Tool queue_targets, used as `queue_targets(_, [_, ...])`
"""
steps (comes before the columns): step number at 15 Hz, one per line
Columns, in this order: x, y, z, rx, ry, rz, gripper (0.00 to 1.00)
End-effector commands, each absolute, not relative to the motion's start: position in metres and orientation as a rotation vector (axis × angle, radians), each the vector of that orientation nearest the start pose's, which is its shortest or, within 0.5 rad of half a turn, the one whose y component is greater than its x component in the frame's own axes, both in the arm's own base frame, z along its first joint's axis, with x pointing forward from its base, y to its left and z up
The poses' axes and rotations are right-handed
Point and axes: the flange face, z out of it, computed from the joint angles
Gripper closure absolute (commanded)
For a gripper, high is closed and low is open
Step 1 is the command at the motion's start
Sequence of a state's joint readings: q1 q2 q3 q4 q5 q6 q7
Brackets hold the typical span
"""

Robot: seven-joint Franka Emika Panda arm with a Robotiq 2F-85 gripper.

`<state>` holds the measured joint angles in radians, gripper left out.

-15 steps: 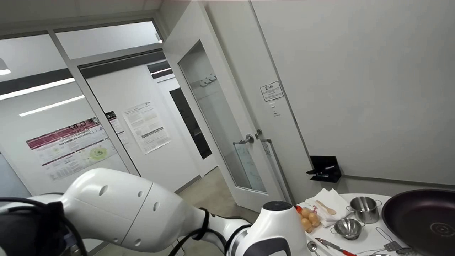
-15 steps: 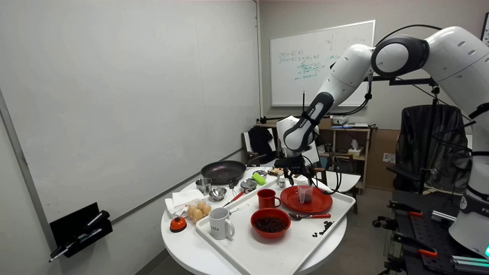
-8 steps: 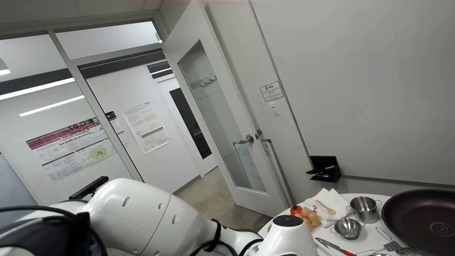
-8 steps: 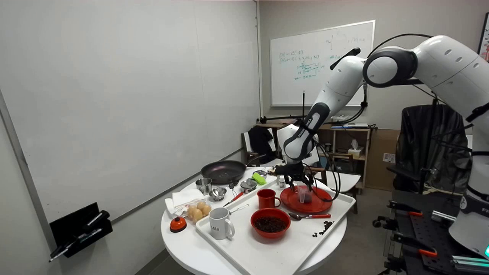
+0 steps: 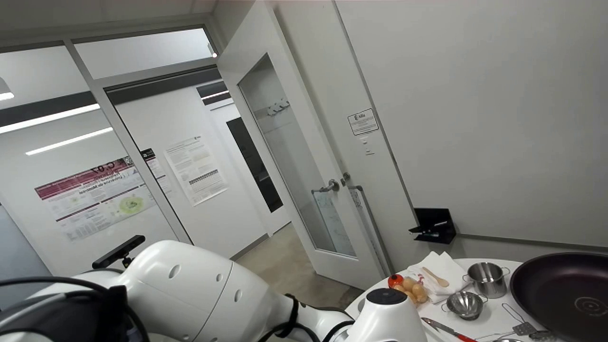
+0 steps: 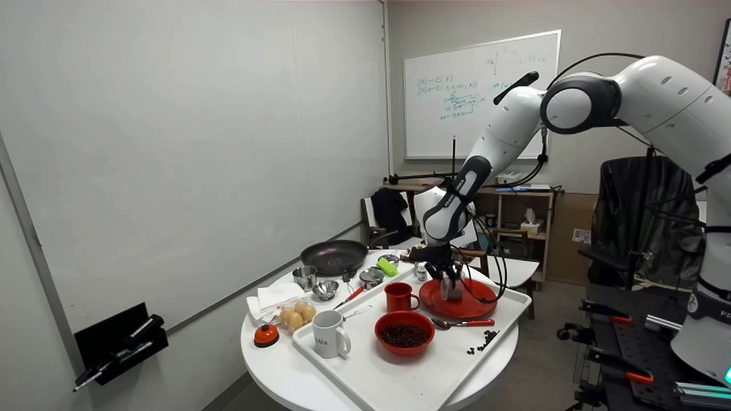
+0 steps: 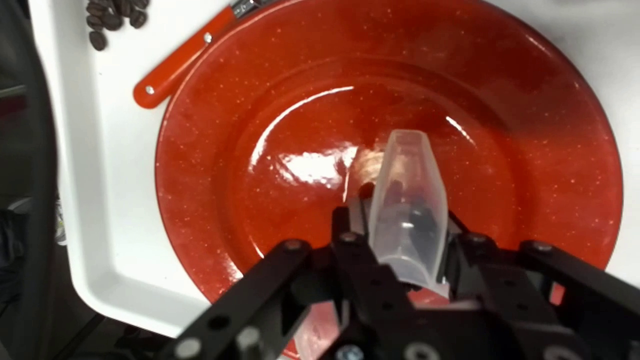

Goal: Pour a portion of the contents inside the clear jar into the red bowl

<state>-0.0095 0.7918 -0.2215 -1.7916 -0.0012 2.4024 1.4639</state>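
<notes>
Markers [image 6: 94,375] are held in a black wall holder [image 6: 108,331] at the left, apart from the round white table [image 6: 268,365]. Near the table's left edge an orange-red dome-shaped object [image 6: 266,335] is seen; farther back, a white napkin [image 6: 277,295] is laid, with brown eggs [image 6: 297,317] set just beside it on the near side. In both exterior views a steel pot [image 6: 305,278] is shown standing near a small steel bowl [image 6: 326,290] and a dark frying pan [image 6: 334,256]. In the left corner of the white tray [image 6: 394,382], a white mug [image 6: 326,337] is stood upright. Farther right, the red bowl [image 6: 404,351], holding small dark pieces [image 6: 403,335], is set on the near side of a red mug [image 6: 398,298]. Beyond the bowl and to its right, well apart from it, the clear jar [image 7: 411,195] is seen over the red plate [image 6: 482,299]. In the wrist view the gripper [image 7: 406,225] is clenched on the jar, one finger at each side, and its mouth is shown as a long, narrow outline. Whether its base touches the plate cannot be told, nor can its contents be made out. A red-handled spoon [image 6: 465,323] is laid just beside the plate's near rim, and loose coffee beans [image 7: 112,21] are scattered by the tray's right edge. Farthest right, a white robot arm [image 6: 662,105] is seen.
</notes>
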Motion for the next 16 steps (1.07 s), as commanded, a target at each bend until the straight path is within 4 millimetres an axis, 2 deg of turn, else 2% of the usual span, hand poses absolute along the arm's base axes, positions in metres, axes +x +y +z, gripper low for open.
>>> queue_targets(1, [0.6185,-0.1398,0.1017,-2.284,2.44,0.041,0.99])
queue_targets(9, [0.6202,-0.1383,0.103,-2.293,2.431,0.034,0.97])
queue_targets(10, [0.6201,-0.1381,0.1029,-2.297,2.428,0.032,0.66])
queue_targets(11, [0.62,-0.1378,0.1034,-2.297,2.431,0.027,0.64])
queue_targets(16, [0.6192,-0.1372,0.1061,-2.29,2.436,0.025,0.29])
